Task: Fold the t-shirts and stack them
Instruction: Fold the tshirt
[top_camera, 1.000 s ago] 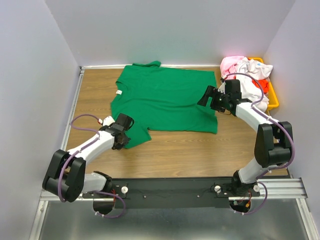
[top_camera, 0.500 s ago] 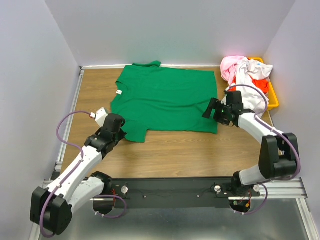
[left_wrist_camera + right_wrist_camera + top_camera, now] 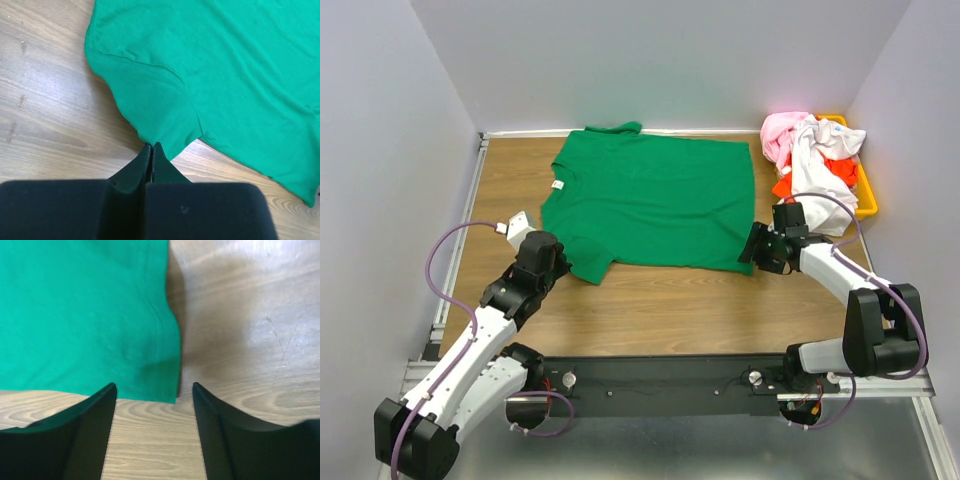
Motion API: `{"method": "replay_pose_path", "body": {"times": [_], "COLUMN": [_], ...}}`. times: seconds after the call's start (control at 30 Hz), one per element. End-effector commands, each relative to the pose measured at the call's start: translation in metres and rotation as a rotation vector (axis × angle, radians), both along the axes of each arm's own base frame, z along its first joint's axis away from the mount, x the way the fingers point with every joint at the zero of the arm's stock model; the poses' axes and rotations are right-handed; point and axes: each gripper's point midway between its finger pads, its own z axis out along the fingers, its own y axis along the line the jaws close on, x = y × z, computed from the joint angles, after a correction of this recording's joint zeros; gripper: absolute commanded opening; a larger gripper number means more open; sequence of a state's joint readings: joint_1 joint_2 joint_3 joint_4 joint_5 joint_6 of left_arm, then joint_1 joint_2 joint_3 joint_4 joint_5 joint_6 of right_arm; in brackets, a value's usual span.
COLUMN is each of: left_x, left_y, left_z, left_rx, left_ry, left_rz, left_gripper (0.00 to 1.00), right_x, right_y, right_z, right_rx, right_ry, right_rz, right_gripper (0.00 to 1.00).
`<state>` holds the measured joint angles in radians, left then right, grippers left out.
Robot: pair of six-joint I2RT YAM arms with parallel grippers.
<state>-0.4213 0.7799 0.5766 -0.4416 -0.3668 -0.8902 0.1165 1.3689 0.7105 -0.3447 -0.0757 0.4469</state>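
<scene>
A bright green t-shirt (image 3: 650,200) lies spread flat on the wooden table, collar to the far left. My left gripper (image 3: 558,262) is shut, its tips pinching the edge of the near sleeve (image 3: 150,100), which draws to a point at the tips (image 3: 151,145). My right gripper (image 3: 757,255) is open just above the table, its fingers either side of the shirt's near right hem corner (image 3: 170,390). Pink (image 3: 782,130), white (image 3: 815,165) and orange-red (image 3: 785,188) shirts lie heaped in the bin at the far right.
The yellow-orange bin (image 3: 866,200) stands against the right wall. Grey walls close in the table on the left, back and right. Bare wood (image 3: 670,300) lies between the shirt and the arms' mounting rail.
My left arm has risen and swung round with the sleeve's edge. My right gripper has moved nearer along the shirt's right edge to the hem corner.
</scene>
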Motion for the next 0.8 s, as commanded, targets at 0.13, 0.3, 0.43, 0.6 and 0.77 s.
{"method": "replay_pose_path", "body": {"times": [0.13,0.3,0.43,0.6,0.77], "left_x": [0.0,0.001,0.001,0.0,-0.001], "left_y": [-0.003,-0.004,-0.005,-0.004,-0.006], "left_z": [0.008,0.009,0.011,0.012,0.014], "left_rx": [-0.005,-0.005,-0.006,-0.009,-0.011], "left_ry": [-0.048,-0.055,-0.064,-0.071,-0.079], "left_rz": [-0.016,-0.023,-0.026,-0.023,-0.026], "left_gripper": [0.0,0.0,0.0,0.0,0.0], "right_x": [-0.029,-0.036,-0.036,-0.033,-0.029], "right_y": [-0.001,-0.002,-0.005,-0.008,-0.01], "right_z": [-0.014,-0.023,-0.026,-0.029,-0.032], "right_rx": [0.018,0.013,-0.002,-0.024,-0.037], "right_ry": [0.087,0.119,0.128,0.134,0.142], "right_rz": [-0.027,-0.033,-0.044,-0.047,-0.043], "right_gripper": [0.61,0.56,0.52,0.49,0.45]}}
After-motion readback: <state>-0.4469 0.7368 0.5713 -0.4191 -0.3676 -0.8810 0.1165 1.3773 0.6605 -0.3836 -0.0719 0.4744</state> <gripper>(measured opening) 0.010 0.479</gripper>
